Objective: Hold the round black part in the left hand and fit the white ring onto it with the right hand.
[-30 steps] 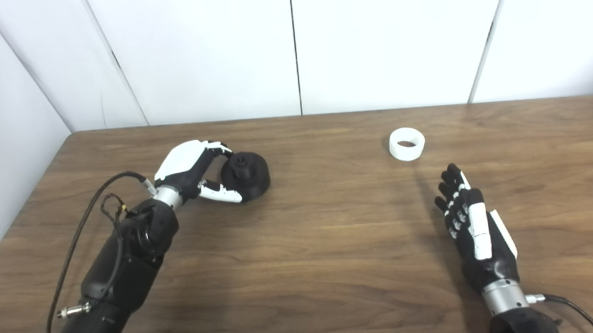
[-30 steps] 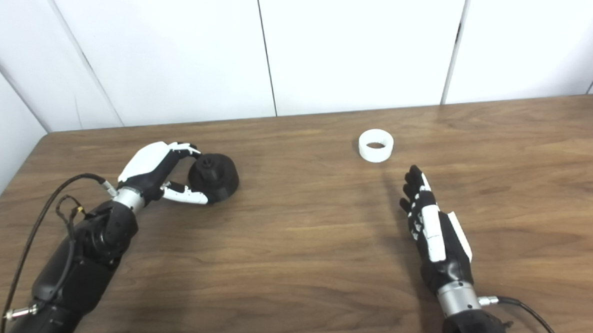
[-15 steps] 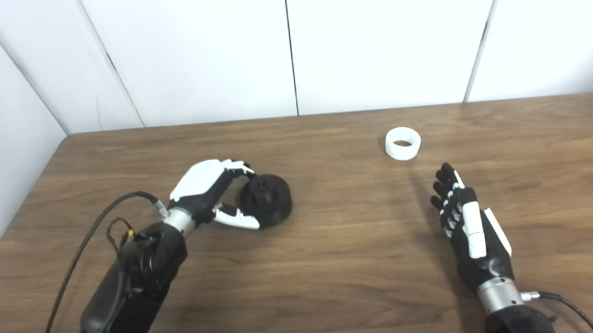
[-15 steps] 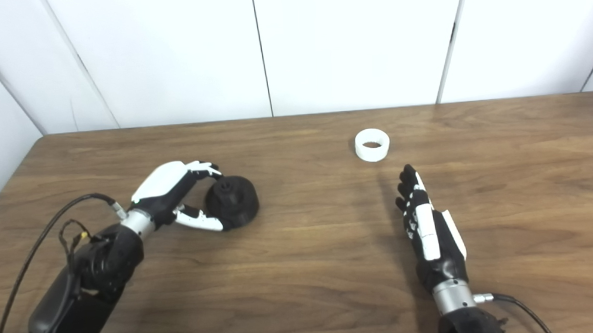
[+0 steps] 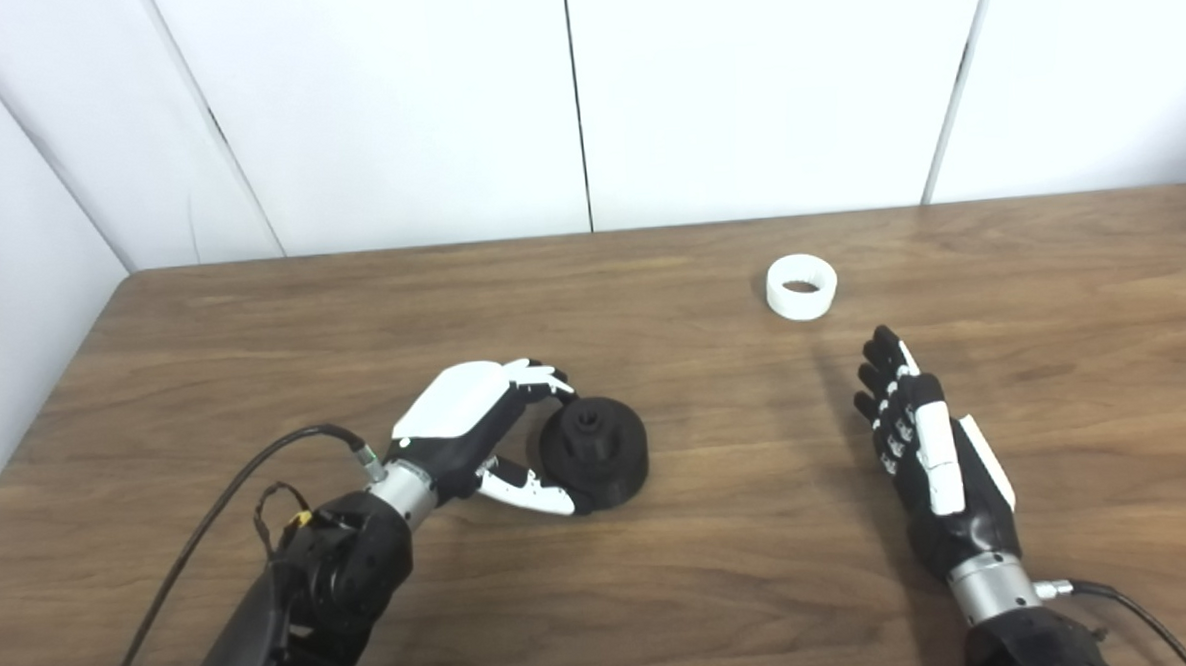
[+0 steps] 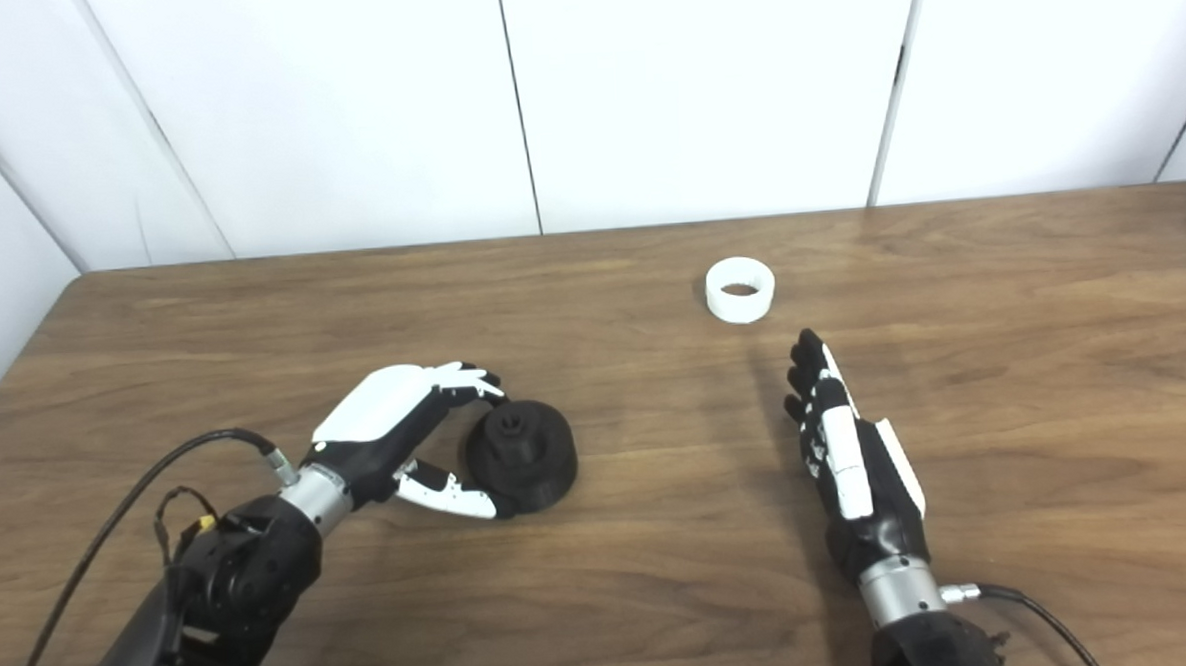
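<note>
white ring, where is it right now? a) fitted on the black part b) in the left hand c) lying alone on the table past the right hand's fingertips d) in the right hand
c: the white ring lies on the table, apart from the open right hand.

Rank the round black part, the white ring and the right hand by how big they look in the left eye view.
1. right hand, though it is nearest the camera, which inflates it.
2. round black part, held by the left hand.
3. white ring, farthest back on the table, so its true size against the part is unsure.
</note>
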Robot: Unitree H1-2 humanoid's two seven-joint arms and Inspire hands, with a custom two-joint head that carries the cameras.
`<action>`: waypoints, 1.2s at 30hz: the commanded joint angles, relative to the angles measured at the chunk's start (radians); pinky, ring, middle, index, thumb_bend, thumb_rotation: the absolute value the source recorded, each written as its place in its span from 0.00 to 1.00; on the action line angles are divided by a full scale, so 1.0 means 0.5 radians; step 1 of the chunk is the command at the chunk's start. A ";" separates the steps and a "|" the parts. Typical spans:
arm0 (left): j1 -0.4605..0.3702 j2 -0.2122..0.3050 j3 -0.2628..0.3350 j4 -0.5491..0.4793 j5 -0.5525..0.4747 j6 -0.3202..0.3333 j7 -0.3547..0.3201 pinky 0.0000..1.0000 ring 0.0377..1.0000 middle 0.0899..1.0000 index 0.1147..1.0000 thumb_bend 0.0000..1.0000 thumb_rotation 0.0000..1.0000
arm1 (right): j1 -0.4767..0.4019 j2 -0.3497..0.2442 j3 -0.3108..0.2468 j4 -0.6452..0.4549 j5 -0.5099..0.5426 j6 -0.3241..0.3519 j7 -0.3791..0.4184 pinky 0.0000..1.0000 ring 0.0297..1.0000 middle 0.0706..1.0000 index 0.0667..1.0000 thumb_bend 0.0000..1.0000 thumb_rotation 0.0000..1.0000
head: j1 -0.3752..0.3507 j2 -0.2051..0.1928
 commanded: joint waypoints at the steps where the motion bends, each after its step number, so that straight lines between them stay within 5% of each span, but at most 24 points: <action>1: -0.003 -0.013 -0.011 -0.061 0.022 -0.057 0.013 0.94 0.93 0.88 0.64 0.74 0.43 | 0.046 0.011 0.014 -0.080 0.011 -0.032 0.002 0.99 1.00 1.00 1.00 0.66 1.00 | -0.001 0.000; 22: 0.158 -0.097 -0.039 -0.154 0.100 -0.170 0.010 0.94 0.93 0.87 0.63 0.74 0.44 | 0.033 -0.009 0.006 -0.116 0.009 0.010 -0.003 0.99 1.00 1.00 1.00 0.66 1.00 | -0.009 0.018; 28: 0.148 -0.115 -0.027 -0.167 0.094 -0.147 -0.020 0.94 0.94 0.87 0.63 0.74 0.44 | -0.046 -0.035 -0.089 -0.206 0.025 0.070 -0.050 0.99 1.00 0.98 0.97 0.66 0.99 | 0.001 0.034; 30: 0.146 -0.120 -0.024 -0.161 0.097 -0.150 -0.017 0.94 0.94 0.87 0.63 0.74 0.45 | -0.144 -0.074 -0.145 -0.259 -0.115 0.108 -0.131 0.88 0.94 0.91 0.88 0.60 0.78 | -0.006 0.031; 33: 0.145 -0.122 -0.022 -0.156 0.100 -0.157 -0.013 0.94 0.94 0.87 0.63 0.74 0.46 | -0.203 -0.111 -0.159 -0.289 -0.250 0.140 -0.178 0.84 0.91 0.88 0.85 0.59 0.69 | -0.006 0.031; 36: 0.156 -0.127 -0.018 -0.149 0.089 -0.148 -0.019 0.95 0.94 0.88 0.63 0.74 0.46 | -0.518 -0.422 -0.102 -0.190 -0.703 0.219 -0.191 0.88 0.90 0.86 0.77 0.71 0.44 | -0.024 0.026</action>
